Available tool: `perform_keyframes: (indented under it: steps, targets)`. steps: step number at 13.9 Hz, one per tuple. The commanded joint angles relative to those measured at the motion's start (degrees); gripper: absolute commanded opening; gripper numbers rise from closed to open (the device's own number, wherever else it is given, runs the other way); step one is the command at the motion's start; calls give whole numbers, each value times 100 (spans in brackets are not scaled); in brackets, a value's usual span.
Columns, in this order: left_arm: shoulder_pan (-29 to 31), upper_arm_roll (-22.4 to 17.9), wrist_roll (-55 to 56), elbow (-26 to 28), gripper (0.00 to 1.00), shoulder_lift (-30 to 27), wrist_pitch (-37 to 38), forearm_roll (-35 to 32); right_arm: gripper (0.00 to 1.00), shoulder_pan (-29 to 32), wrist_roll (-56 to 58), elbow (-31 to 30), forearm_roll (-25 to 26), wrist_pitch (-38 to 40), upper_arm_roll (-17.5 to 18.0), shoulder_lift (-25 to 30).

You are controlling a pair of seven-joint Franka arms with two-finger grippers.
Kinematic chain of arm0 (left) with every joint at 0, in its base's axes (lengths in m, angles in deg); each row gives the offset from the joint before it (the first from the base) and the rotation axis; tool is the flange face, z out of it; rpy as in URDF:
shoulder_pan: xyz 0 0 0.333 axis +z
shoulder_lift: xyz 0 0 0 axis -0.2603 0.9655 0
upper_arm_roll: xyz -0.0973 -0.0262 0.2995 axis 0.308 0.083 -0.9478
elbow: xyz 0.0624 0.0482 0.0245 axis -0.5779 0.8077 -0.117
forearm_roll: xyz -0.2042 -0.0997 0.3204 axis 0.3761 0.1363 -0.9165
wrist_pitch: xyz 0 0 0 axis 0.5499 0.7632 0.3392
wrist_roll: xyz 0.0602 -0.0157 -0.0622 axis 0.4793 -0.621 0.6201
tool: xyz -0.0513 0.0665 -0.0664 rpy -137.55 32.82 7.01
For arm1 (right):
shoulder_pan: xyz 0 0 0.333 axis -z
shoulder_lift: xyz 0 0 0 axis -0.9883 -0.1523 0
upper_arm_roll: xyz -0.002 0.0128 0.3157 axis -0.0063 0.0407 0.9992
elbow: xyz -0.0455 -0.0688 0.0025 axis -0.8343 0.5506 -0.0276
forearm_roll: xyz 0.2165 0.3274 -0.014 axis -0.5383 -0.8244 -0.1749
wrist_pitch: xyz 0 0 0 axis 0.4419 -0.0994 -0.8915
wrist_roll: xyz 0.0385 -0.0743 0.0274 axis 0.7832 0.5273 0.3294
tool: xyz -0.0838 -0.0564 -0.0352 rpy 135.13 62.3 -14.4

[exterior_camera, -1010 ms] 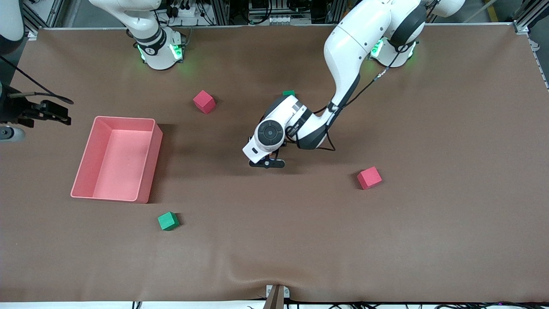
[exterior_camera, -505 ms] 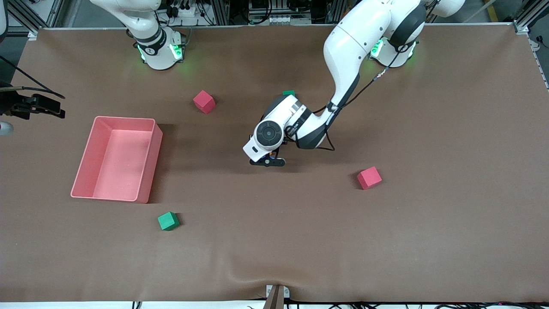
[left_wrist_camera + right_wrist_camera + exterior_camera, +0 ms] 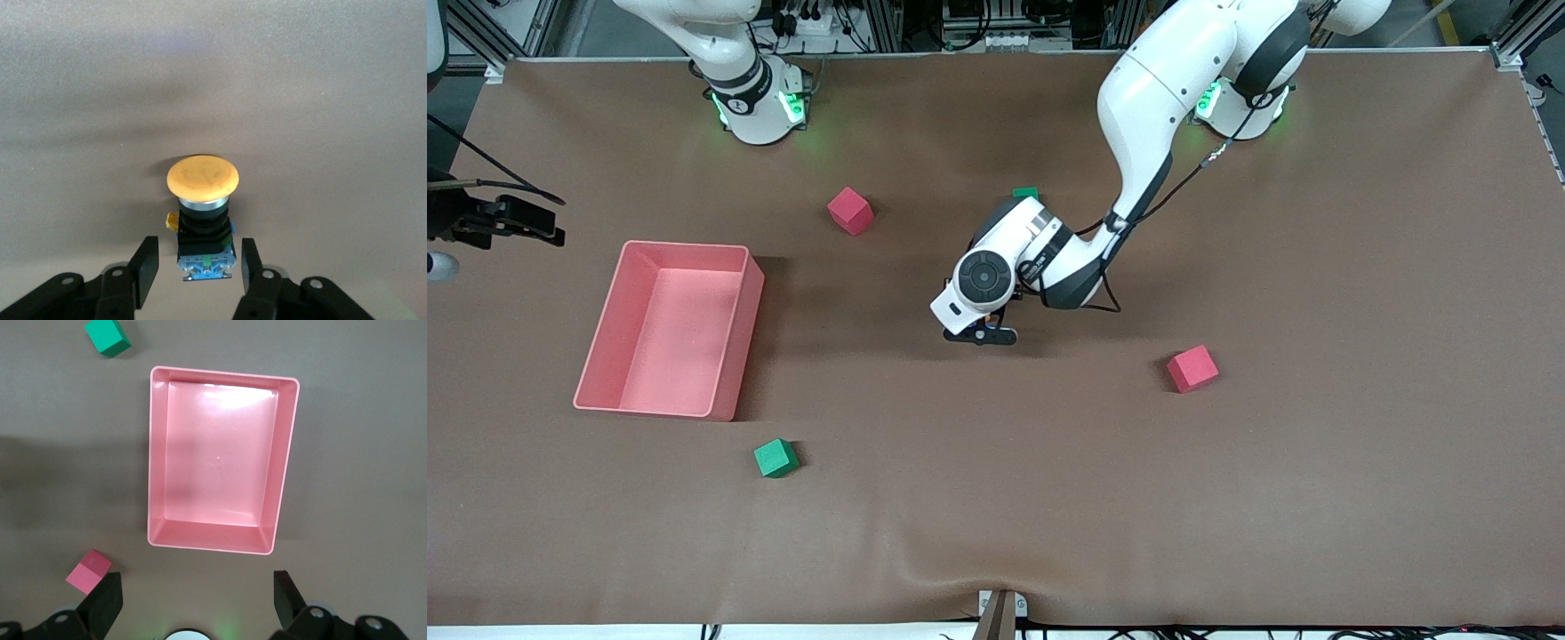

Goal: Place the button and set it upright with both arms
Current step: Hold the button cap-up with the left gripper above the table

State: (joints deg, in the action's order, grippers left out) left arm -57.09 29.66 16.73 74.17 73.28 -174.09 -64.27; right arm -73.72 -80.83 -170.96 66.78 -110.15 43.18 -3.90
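Brown matting covered the table (image 3: pixel 1316 498), where the left gripper (image 3: pixel 200 273), low over the middle, spread its jaws just wider than the orange-capped button (image 3: pixel 203 200) lying on its side untouched between them, while the right gripper (image 3: pixel 193 600) hung wide open high above the pink bin (image 3: pixel 220 540).

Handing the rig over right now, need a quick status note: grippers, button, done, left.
Left gripper: open, low at mid-table, fingers either side of the button with gaps showing, not clamped.
Right gripper: open, empty, waiting high over the tray.
Button: on the table, lying on its side by the look of it, orange cap pointing away from the left gripper.
Done: left approach.
Left: grasp, upright, place.
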Motion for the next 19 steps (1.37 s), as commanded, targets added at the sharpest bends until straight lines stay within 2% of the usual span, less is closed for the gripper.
perform_keyframes:
  steps: [1, 13, 15, 16, 18, 19]
  targets:
    - [-19, -5, -129, -148, 57, 122, 68, 114, 100, 92, 2, 32, -11, -124, 70, 23]
    - [-54, 21, -120, -148, 53, 183, 24, 123, 100, 13, 19, 146, 86, -432, 79, -21]
    - [-54, 13, -120, -148, 42, 183, 24, 123, 100, 13, 19, 217, 86, -450, 79, -4]
    - [-54, 13, -120, -148, 33, 183, 24, 123, 100, 13, 19, 217, 77, -450, 79, 5]
    - [-54, 13, -129, -148, 13, 192, 24, 123, 100, 22, 11, 217, 77, -459, 79, -12]
    - [-54, 4, -120, -148, 0, 192, 24, 123, 100, 22, 11, 226, 69, -459, 79, -12]
